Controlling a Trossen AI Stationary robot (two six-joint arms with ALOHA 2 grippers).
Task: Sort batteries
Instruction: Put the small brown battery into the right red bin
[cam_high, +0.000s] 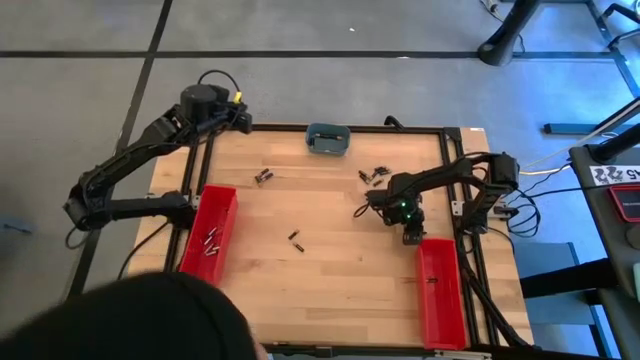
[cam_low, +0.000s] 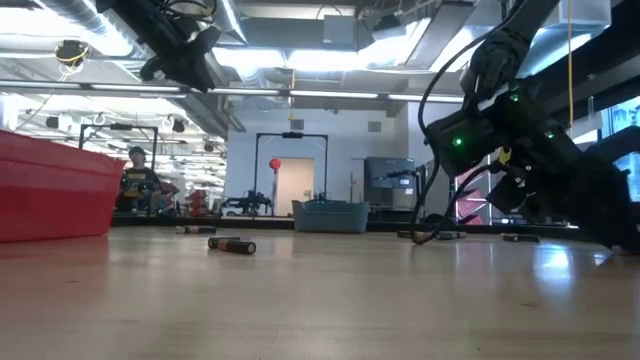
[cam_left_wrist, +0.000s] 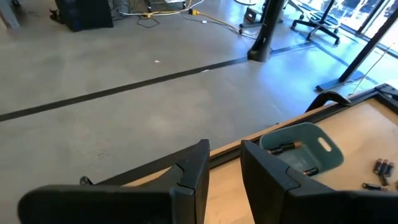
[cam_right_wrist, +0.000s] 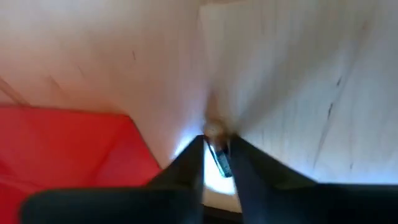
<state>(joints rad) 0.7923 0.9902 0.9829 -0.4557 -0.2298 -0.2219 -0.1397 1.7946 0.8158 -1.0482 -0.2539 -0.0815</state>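
My right gripper (cam_high: 410, 234) is down at the wood by the far end of the right red bin (cam_high: 440, 290) and is closing on a small dark and silvery battery (cam_right_wrist: 218, 159). Loose batteries lie on the wood at the far right (cam_high: 375, 176), near the left (cam_high: 263, 176) and in the middle (cam_high: 295, 240), the last also in the low view (cam_low: 232, 245). Several more lie in the left red bin (cam_high: 212, 240). My left gripper (cam_left_wrist: 224, 177) is open and raised over the table's far left corner (cam_high: 240, 118), touching nothing. My right gripper is closing on one battery between its two fingertips (cam_right_wrist: 193, 163), about the battery's middle (cam_right_wrist: 220, 163). The fingers come from above, pointing down at the table. The battery lies lengthwise between the fingers, resting on the wood beside the red bin's corner (cam_right_wrist: 127, 124).
A grey-blue dish (cam_high: 327, 138) with a few batteries in it (cam_left_wrist: 283, 148) sits at the far edge. A black frame (cam_high: 455, 170) borders the table. Bare wood lies between the two bins. A dark rounded shape (cam_high: 150, 320) covers the near left corner in the high view.
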